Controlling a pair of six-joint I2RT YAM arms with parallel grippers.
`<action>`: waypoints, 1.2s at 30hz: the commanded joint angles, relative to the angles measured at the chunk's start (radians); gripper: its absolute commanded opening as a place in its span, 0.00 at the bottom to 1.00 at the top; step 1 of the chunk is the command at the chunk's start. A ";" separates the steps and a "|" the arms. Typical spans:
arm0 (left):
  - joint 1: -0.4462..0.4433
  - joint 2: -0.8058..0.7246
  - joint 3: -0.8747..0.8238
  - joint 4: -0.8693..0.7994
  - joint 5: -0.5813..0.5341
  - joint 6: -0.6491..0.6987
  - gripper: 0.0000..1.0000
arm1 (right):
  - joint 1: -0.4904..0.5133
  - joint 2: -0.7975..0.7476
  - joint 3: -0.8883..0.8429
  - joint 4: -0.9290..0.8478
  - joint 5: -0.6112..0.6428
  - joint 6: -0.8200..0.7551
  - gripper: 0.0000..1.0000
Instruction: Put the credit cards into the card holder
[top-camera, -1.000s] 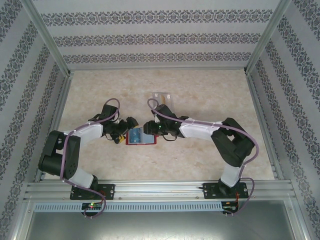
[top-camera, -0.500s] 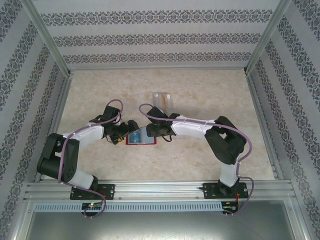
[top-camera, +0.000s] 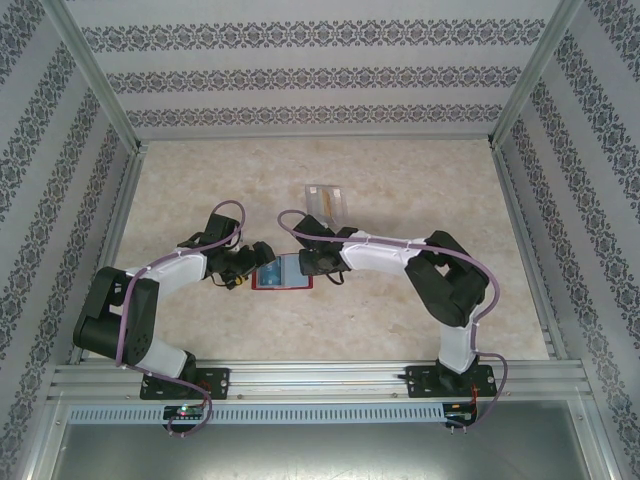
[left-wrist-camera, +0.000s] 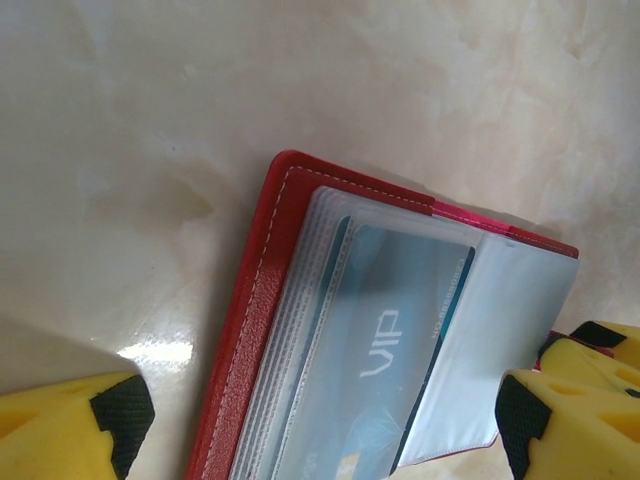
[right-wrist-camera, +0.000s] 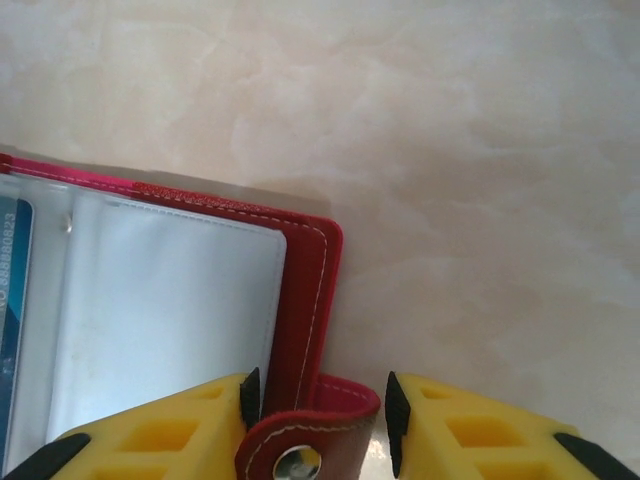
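The red card holder (top-camera: 283, 273) lies open on the table between both grippers. A blue credit card (left-wrist-camera: 400, 320) marked VIP sits inside one of its clear pockets. My left gripper (left-wrist-camera: 320, 425) is open wide, with a yellow finger on each side of the holder's left half (left-wrist-camera: 260, 330) and nothing gripped. In the top view it (top-camera: 243, 266) is at the holder's left edge. My right gripper (right-wrist-camera: 318, 410) is at the holder's right edge (right-wrist-camera: 305, 290). Its fingers stand close around the curled red snap tab (right-wrist-camera: 320, 425), with a thin gap left at the right pad. The card's edge (right-wrist-camera: 10, 290) shows at far left.
A clear plastic case (top-camera: 326, 200) with something tan inside lies farther back, beyond the right gripper. Patterned walls and metal rails enclose the beige table (top-camera: 400, 180) on three sides. Bare surface stretches behind and to the right of the holder.
The right arm has folded in and its gripper has shifted slightly onto the holder's right edge. The left gripper and the holder have hardly moved.
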 joint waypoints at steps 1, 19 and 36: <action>-0.009 0.081 -0.054 0.042 0.020 -0.001 0.92 | -0.001 -0.063 -0.022 -0.015 0.041 0.000 0.40; -0.012 0.106 -0.075 0.156 0.042 0.043 0.45 | -0.029 -0.108 -0.194 0.234 -0.068 0.038 0.03; -0.031 -0.125 -0.065 0.205 0.140 -0.008 0.47 | -0.051 -0.037 -0.209 0.373 -0.255 0.097 0.02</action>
